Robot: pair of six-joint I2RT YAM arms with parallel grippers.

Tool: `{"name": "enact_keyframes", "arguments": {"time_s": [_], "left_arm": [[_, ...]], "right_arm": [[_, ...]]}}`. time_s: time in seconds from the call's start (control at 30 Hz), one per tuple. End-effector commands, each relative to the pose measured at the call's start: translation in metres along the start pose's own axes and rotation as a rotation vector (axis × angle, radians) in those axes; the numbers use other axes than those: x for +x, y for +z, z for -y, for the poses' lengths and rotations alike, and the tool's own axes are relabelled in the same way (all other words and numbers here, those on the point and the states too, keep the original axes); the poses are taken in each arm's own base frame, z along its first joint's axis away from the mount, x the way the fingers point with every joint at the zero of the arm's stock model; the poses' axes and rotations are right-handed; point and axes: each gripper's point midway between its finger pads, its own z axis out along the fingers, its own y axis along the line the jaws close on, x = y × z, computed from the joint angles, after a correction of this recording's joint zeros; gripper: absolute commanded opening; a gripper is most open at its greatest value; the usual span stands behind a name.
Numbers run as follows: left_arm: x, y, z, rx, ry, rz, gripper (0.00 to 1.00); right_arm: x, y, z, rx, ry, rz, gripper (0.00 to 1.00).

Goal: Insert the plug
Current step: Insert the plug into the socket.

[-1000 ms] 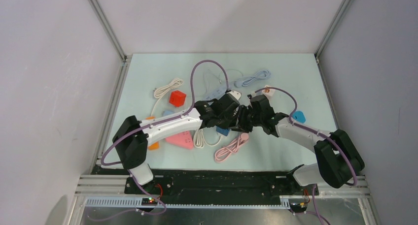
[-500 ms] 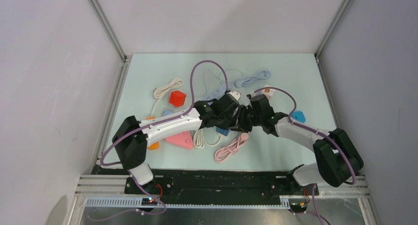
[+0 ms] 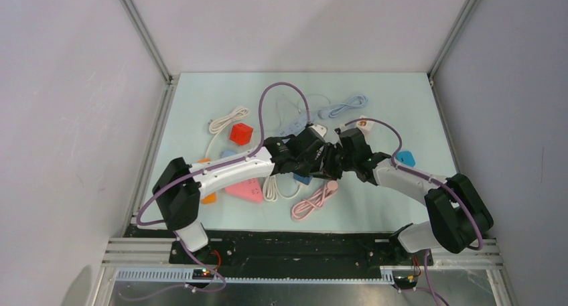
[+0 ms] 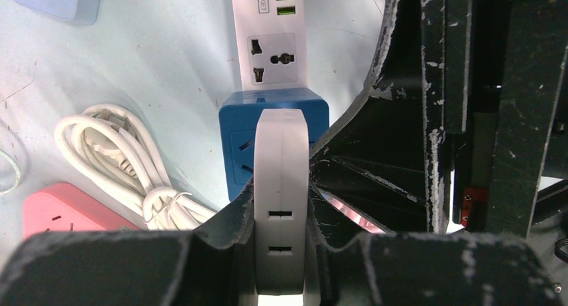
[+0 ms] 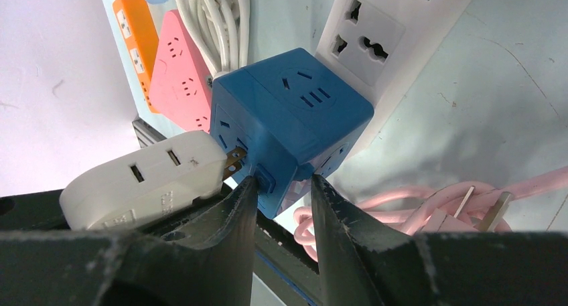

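Note:
In the left wrist view, my left gripper point(image 4: 280, 185) is shut on a flat white plug point(image 4: 281, 138) with two slots in its edge. The plug's far end meets the side of a blue cube socket point(image 4: 238, 142). From the right wrist camera, the white plug point(image 5: 147, 175) shows brass prongs point(image 5: 233, 162) partly inside the blue cube socket point(image 5: 288, 118), with some metal still showing. My right gripper point(image 5: 285, 182) is part open at the cube's lower corner. From above, the left gripper point(image 3: 320, 160) and the right gripper point(image 3: 335, 162) meet at the middle of the table.
A white power strip point(image 4: 271, 25) lies just beyond the cube. A coiled white cable point(image 4: 120, 159) and a pink triangular socket point(image 5: 177, 71) lie to the left, next to an orange strip point(image 5: 130, 25). A pink cable point(image 5: 429, 199) lies below. A red cube point(image 3: 240, 133) sits further left.

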Motion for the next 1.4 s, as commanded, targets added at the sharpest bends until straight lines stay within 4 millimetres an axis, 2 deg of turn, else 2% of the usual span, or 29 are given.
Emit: {"name": "enact_keyframes", "arguments": {"time_s": [0.0, 0.6, 0.87, 1.03, 1.13, 1.27, 1.37], "left_arm": [[-0.003, -0.002, -0.007, -0.026, -0.016, 0.015, 0.00], [0.011, 0.017, -0.009, -0.012, 0.025, -0.059, 0.00], [0.028, 0.029, -0.014, -0.033, 0.061, -0.107, 0.00], [0.039, 0.034, -0.023, -0.069, 0.076, -0.129, 0.00], [0.040, 0.035, -0.023, -0.071, 0.083, -0.133, 0.00], [0.042, 0.037, -0.025, -0.079, 0.089, -0.139, 0.00], [0.045, 0.039, -0.030, -0.103, 0.093, -0.142, 0.00]], "right_arm": [[0.014, 0.009, 0.049, 0.190, 0.025, -0.023, 0.37], [0.016, 0.007, 0.054, 0.212, 0.012, -0.030, 0.37], [0.016, 0.006, 0.051, 0.199, 0.001, -0.029, 0.37], [0.010, -0.002, 0.046, 0.216, -0.053, -0.017, 0.37], [-0.001, -0.006, 0.035, 0.214, -0.094, 0.002, 0.36], [-0.006, -0.009, 0.032, 0.231, -0.123, 0.004, 0.34], [-0.009, -0.012, 0.022, 0.198, -0.147, 0.014, 0.34]]}}
